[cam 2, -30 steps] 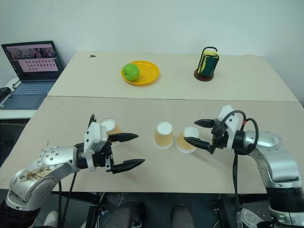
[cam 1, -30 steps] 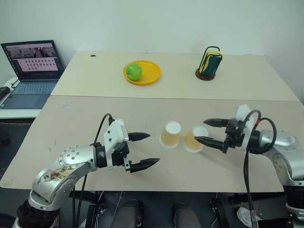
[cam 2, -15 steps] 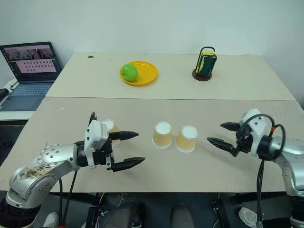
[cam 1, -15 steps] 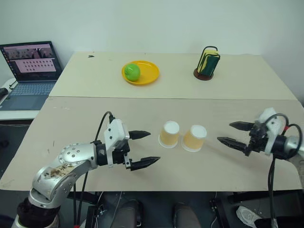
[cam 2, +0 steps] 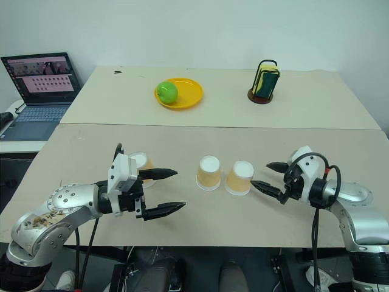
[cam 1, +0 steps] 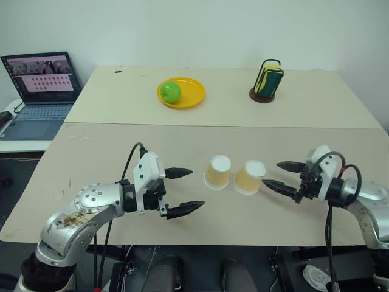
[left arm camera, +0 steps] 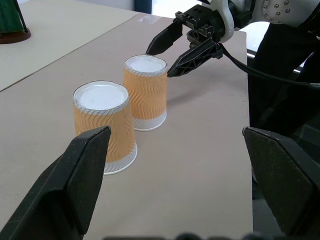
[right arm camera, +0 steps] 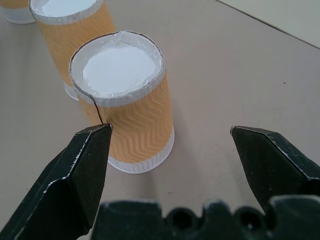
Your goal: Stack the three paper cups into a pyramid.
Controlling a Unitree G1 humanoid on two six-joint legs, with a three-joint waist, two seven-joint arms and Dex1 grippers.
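Two paper cups [cam 1: 234, 174] upside down, side by side mid-table; third cup [cam 2: 141, 163] at their 9 o'clock — behind left gripper [cam 1: 183, 192]. Right gripper [cam 1: 281, 176] at 3 o'clock. Both spread wide, empty.

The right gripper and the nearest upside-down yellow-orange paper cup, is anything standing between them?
Nothing visible does. The open right gripper points at the nearest upside-down yellow-orange paper cup, with only bare beige table between. Its fingers are apart from the cup, and a second identical cup stands beyond it.
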